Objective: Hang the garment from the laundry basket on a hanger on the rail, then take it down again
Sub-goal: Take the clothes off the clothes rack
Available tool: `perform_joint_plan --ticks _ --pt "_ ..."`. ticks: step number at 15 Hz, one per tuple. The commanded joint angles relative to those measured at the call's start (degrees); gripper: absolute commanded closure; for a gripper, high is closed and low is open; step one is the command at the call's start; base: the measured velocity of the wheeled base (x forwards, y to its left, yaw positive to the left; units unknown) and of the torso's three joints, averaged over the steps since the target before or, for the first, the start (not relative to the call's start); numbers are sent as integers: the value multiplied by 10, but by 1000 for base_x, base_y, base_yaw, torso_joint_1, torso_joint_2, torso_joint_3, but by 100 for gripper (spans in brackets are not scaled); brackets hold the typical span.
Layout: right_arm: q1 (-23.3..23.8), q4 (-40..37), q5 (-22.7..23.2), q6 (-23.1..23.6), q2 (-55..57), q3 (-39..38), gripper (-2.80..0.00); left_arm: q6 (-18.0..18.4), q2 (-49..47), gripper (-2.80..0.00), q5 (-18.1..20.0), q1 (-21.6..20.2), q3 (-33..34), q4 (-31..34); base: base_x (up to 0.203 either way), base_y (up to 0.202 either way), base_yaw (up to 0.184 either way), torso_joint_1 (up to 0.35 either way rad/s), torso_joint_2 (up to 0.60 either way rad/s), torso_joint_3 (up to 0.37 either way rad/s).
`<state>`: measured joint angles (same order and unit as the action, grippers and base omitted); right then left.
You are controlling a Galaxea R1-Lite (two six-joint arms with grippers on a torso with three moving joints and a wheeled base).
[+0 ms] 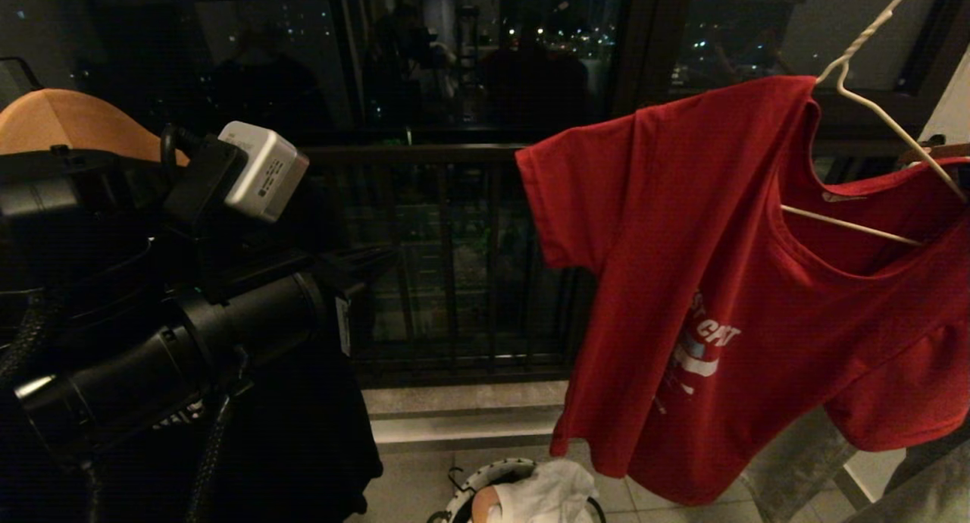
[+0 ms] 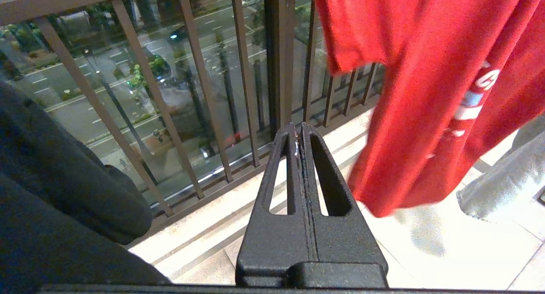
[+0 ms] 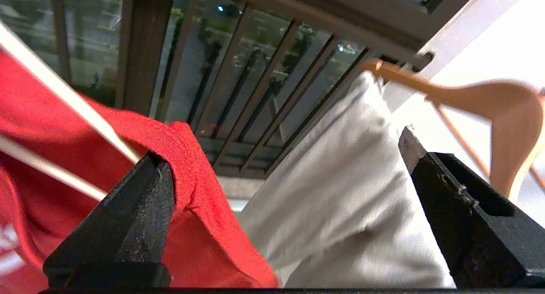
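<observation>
I see soft red cloth garment (image 1: 682, 280), thin white wire hanger (image 1: 879, 106), matt grainy black gripper fingers (image 2: 294, 166), smooth wooden hanger (image 3: 506, 110)

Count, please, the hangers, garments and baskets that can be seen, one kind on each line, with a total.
Hangers: 3, a wire hanger, a wooden hanger on the left, and another wooden hanger on the right
Garments: 3, a red shirt, a black garment, a grey garment
Baskets: 1, basket
Total: 7

I see my right tool (image 3: 281, 157) spread wide, one finger (image 3: 140, 200) touching the red cotton T-shirt (image 3: 187, 166) beside its thin white wire hanger (image 3: 81, 110).
</observation>
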<state>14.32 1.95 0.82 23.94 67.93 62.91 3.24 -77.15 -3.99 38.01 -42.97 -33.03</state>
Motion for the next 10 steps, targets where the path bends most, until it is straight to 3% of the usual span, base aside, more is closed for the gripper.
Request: perform_joint_plan --ticks 1,10 --pt "0 5 1 1 -44 -45 -280 0 -1 0 -1 0 0 -2 0 0 0 0 0 0" --pt "0 35 0 2 -10 -67 -280 0 -1 0 -1 0 1 -2 0 0 0 0 0 0"
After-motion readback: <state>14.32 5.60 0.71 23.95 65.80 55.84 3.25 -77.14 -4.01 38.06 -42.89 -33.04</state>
